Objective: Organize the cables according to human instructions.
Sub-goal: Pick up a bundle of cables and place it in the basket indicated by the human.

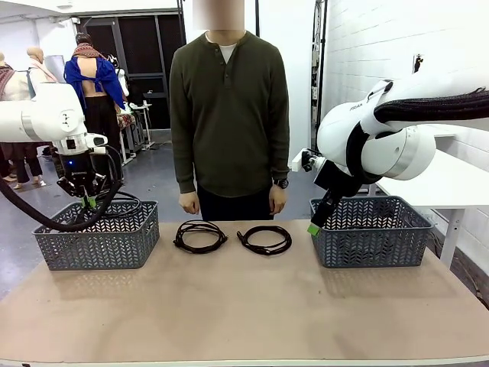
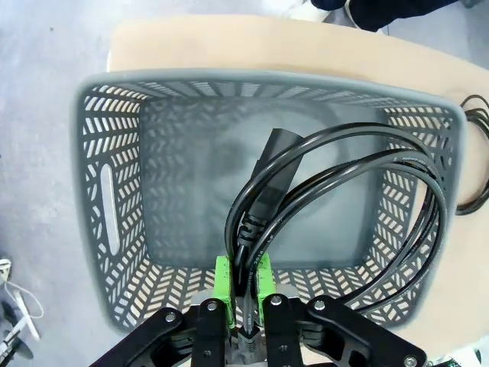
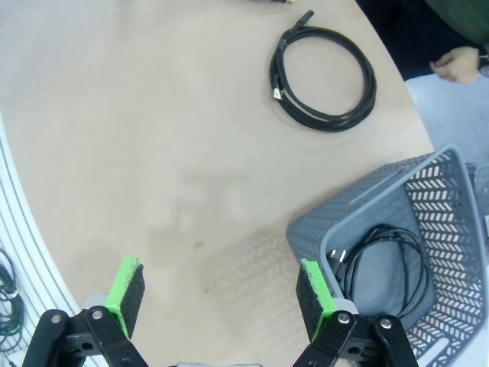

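Your left jaws pinch coiled black power cord (image 2: pixel 267 172) straight above grey lattice basket (image 2: pixel 229 76); right jaws spread.

- Bright, even overhead light is falling on the table (image 1: pixel 244 306).
- The left basket (image 1: pixel 98 235) and right basket (image 1: pixel 372 231) are casting soft shadows toward the near side.
- Both wrist views are bending straight edges near their borders.

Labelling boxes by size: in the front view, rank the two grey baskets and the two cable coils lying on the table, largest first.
1. Left basket and right basket: look alike, so unranked.
2. Left coil and right coil: look alike, both much smaller than the baskets.
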Controlling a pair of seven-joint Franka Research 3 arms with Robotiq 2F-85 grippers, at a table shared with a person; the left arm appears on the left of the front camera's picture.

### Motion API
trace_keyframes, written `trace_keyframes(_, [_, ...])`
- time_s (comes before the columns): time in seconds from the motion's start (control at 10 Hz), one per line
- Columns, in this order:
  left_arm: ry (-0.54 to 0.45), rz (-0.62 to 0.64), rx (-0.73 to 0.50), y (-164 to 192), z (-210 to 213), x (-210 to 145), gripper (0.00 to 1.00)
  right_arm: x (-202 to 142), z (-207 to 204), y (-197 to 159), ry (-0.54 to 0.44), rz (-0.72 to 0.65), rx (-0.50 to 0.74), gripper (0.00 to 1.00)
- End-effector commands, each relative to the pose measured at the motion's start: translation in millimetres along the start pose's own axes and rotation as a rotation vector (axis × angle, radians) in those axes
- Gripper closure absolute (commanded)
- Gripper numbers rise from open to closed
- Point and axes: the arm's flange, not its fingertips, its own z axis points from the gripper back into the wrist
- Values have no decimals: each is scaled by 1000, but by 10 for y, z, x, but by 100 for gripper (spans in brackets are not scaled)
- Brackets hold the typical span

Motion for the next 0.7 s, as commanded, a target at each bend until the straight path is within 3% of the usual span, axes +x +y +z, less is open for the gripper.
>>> trace_keyframes(0.0, [-25,-42,15,36,-1,97,100,-7,-7,4,3,-4,0,0])
trace_keyframes(0.6, [15,-42,34,47,-273,220,100,-7,-7,4,3,-4,0,0])
